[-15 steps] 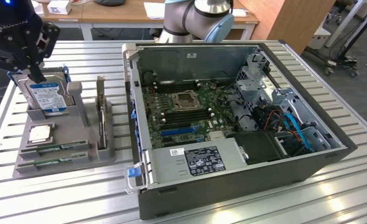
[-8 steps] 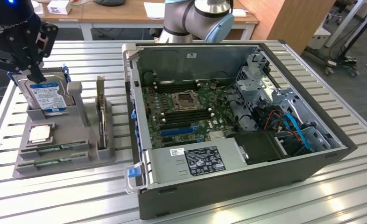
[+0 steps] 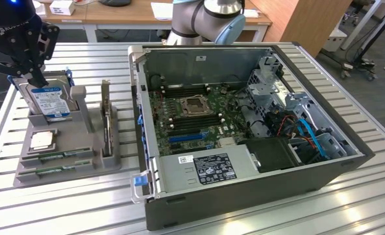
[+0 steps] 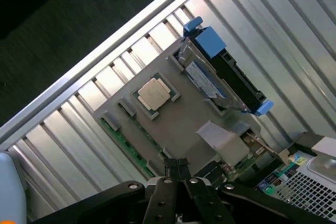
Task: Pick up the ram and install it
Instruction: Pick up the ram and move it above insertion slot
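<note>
Two green ram sticks [image 3: 57,157] lie edge-up in the front slots of a grey parts holder [image 3: 81,147] at the exterior view's left. In the wrist view one ram stick [image 4: 125,139] runs along the holder's edge. My black gripper [image 3: 37,78] hangs high above the holder's front part, over the ram end, away from the hard drive [image 3: 50,102]. Its fingers [image 4: 169,167] are pressed together, so the gripper [image 4: 178,167] is shut with nothing in it. The open computer case [image 3: 245,122] shows its motherboard with dark memory slots [image 3: 179,90].
The holder also carries a processor chip [image 4: 153,94], the blue-framed hard drive [image 4: 220,69] and an upright expansion card [image 3: 106,117]. Everything stands on a slatted metal table [image 3: 68,205]. The table's edge [image 4: 105,51] runs close beside the holder. The case wall [image 3: 139,98] stands right of the holder.
</note>
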`<state>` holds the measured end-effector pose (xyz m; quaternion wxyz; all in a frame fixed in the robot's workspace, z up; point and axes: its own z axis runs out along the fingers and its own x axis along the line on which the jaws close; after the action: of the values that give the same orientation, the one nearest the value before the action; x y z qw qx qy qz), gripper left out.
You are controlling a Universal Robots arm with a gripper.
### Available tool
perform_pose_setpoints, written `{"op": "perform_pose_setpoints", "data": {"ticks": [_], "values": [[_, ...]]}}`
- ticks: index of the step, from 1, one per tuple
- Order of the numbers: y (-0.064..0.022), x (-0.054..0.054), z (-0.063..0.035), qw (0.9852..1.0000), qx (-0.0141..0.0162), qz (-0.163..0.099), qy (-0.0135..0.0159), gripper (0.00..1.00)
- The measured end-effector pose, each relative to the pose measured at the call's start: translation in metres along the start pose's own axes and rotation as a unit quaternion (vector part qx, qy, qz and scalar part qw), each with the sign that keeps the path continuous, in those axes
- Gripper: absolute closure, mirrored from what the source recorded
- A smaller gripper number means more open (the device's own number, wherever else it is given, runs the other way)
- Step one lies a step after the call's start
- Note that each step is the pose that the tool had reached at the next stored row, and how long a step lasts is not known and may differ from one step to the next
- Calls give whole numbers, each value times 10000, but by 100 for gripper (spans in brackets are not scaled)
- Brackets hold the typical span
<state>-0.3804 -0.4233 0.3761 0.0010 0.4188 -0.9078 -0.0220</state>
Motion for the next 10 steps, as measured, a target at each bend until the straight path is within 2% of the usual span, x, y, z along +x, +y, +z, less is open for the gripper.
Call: {"op": "perform_pose_setpoints", "data": {"ticks": [5,10], "values": [[0,0,0,9993,3,-382,26,90],[0,0,3,9968,3,-792,52,90]]}}
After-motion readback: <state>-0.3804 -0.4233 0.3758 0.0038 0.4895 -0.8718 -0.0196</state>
